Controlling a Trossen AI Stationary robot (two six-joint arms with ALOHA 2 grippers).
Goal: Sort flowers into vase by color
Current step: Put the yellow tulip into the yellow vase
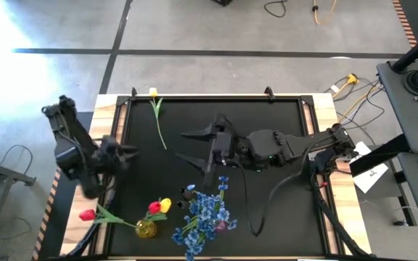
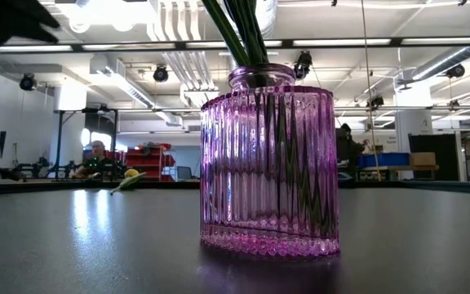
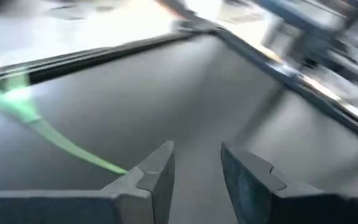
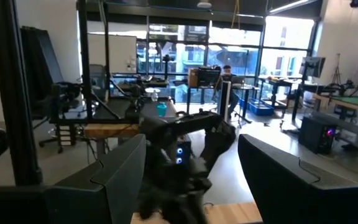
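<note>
Reaching left gripper, fingers spread

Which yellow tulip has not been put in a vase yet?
The yellow tulip lying flat at the mat's far edge, stem trailing toward the middle. The other yellow bloom stands in the small yellow vase.

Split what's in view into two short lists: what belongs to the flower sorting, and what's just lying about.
Job:
yellow tulip lying on the mat
red and yellow tulips in the yellow vase
red tulip
blue sprays in the purple vase
left end effector, right end effector, both open

Lying about:
cables on the floor
</note>
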